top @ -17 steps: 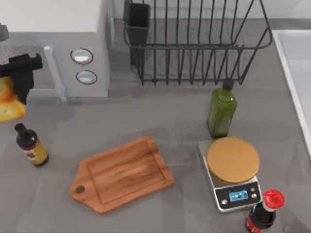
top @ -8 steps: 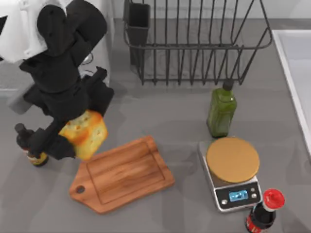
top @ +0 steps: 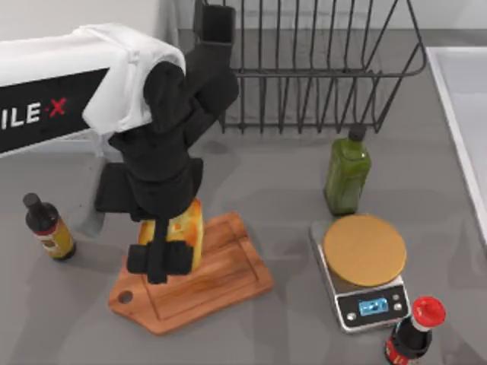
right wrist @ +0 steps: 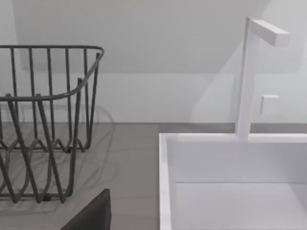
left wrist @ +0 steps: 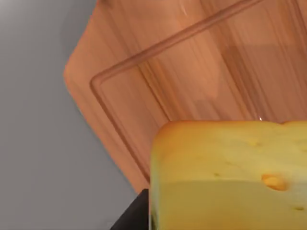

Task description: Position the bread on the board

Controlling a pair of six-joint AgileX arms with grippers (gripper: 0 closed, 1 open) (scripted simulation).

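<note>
Left gripper (top: 169, 245) grasps the bread (top: 183, 232) directly over the board (top: 228, 270), near its handle end, with a straight drop left

Left gripper (top: 169, 245) pointing down, apparently clamped (fingers partly hidden), arm outstretched

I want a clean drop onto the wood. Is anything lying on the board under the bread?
Nothing visible. The left gripper holds the bread over the board, and the left wrist view shows only bare wood beneath the loaf. The soy bottle and scale stand off to the sides.
</note>
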